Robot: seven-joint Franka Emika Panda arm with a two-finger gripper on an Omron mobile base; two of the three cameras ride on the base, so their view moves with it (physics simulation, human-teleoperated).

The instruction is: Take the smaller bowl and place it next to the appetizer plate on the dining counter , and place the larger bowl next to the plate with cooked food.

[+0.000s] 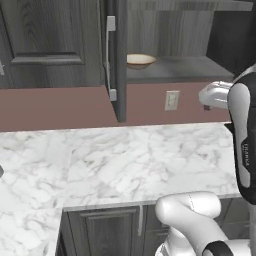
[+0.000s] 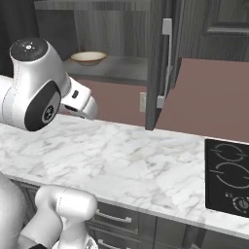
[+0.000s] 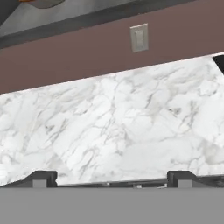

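Observation:
The smaller bowl [image 1: 140,61] [image 2: 88,57], cream with a tan rim, sits upright on the lower shelf of an open wall cabinet. My gripper [image 3: 111,179] hangs over the marble wall counter, below and to the right of the shelf, well apart from the bowl. Its white hand [image 1: 214,95] [image 2: 81,103] points toward the back wall. The two dark fingertips [image 3: 41,178] stand wide apart with nothing between them, so it is open. The larger bowl, both plates and the dining counter are out of view.
The cabinet's dark door [image 1: 117,60] [image 2: 160,63] stands open, edge-on, left of the bowl. A wall outlet [image 1: 172,100] [image 3: 139,38] is on the brown backsplash. A black cooktop [image 2: 228,175] is set into the counter [image 1: 125,160] to the right.

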